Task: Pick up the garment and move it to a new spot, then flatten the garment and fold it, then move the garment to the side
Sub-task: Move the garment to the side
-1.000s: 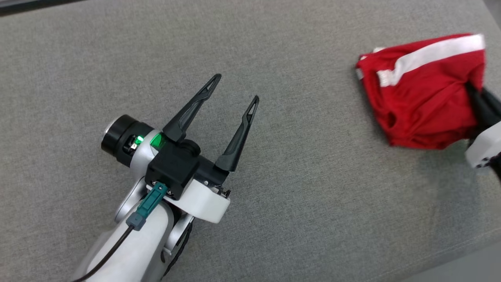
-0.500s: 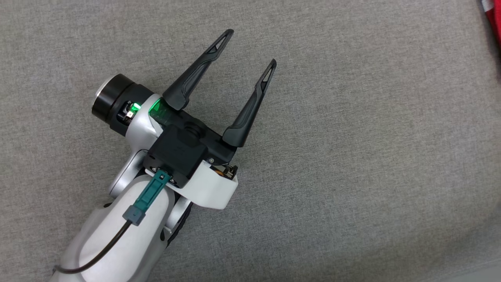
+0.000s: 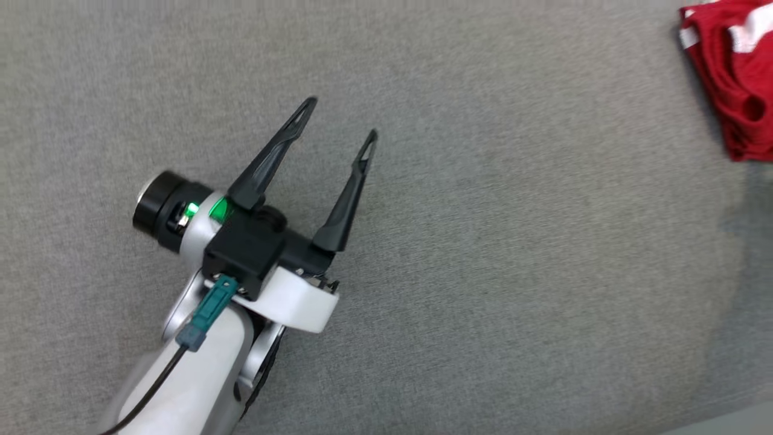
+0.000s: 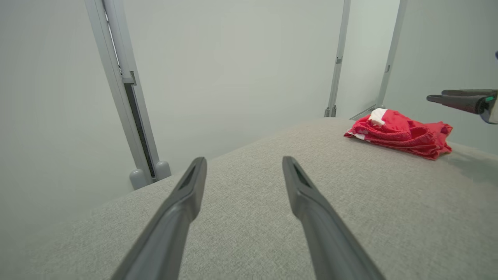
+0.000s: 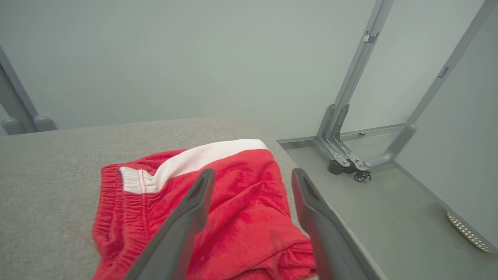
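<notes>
Garment (image 3: 737,90), red with a white stripe, is lying bunched at the far right edge of the tabletop (image 3: 513,241), the right gripper (image 5: 253,173) is hanging near it with wide, empty jaws, and the left gripper (image 3: 339,119), jaws wide too, is hovering well apart.

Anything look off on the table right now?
Nothing damaged or spilled. The folded red shorts lie rumpled, close to the right edge of the grey table, so a nudge might tip them off.
</notes>
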`<state>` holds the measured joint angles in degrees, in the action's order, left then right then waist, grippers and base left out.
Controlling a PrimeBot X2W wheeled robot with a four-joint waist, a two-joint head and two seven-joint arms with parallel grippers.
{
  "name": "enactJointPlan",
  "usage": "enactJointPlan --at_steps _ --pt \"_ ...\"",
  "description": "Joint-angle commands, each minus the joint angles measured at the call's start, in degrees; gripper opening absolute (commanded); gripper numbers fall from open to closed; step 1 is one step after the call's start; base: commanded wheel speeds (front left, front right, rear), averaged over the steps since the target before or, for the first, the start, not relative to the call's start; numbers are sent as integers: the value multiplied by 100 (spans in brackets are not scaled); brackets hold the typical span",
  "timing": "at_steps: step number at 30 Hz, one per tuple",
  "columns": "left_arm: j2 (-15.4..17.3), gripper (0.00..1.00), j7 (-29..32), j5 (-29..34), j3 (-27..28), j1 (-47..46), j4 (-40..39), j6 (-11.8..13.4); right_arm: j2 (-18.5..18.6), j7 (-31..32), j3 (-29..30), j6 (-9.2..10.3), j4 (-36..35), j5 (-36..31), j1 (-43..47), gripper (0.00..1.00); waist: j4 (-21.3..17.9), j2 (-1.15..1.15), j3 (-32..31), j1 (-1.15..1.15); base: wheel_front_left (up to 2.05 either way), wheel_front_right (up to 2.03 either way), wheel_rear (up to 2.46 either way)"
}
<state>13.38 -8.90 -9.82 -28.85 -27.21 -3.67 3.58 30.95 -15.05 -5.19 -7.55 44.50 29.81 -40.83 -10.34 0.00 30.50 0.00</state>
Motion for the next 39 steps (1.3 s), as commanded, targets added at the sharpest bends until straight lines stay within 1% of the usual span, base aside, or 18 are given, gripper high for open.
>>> enactJointPlan --at_steps 1,5,10,13,16,20,22,28,29,34,39 --pt "15 100 -34 -45 43 101 22 49 -115 -9 75 11 -173 -87 195 100 -119 0 -262 0 0 0 0" --pt "34 100 -86 -222 184 423 105 212 -589 -7 419 12 -1148 -448 1001 100 -144 0 -577 0 0 0 0" --pt "63 100 -161 -397 346 828 199 382 -1114 -6 543 12 -2155 -828 1874 100 -78 0 -1000 0 0 0 0" --pt "66 100 -231 -520 433 1055 259 465 -1345 -7 549 12 -2606 -1041 2312 100 63 0 -1247 0 0 0 0" --pt "37 100 -307 -622 516 1237 344 538 -1522 -7 522 12 -2924 -1179 2683 100 285 0 -1498 0 0 0 0" --pt "-20 100 -395 -804 623 1461 498 594 -1663 48 494 11 -3293 -1342 3095 100 680 0 -1832 0 0 0 0" --pt "-24 100 -428 -934 690 1574 581 574 -1731 149 492 12 -3483 -1394 3289 100 889 0 -2000 0 0 0 0" --pt "97 100 -498 -1223 1012 1961 780 627 -1909 467 464 11 -4041 -1523 3827 100 1391 0 -2427 0 0 0 0" --pt "97 100 -498 -1223 1012 1961 780 627 -1909 467 464 11 -4041 -1523 3827 100 1391 0 -2427 0 0 0 0" --pt "308 100 -527 -1383 1230 2318 899 588 -2020 726 484 11 -4382 -1616 4216 100 1585 0 -2736 0 0 0 0" --pt "526 100 -524 -1516 1354 2677 924 498 -2109 971 473 11 -4583 -1693 4545 100 1637 0 -3032 0 0 0 0"
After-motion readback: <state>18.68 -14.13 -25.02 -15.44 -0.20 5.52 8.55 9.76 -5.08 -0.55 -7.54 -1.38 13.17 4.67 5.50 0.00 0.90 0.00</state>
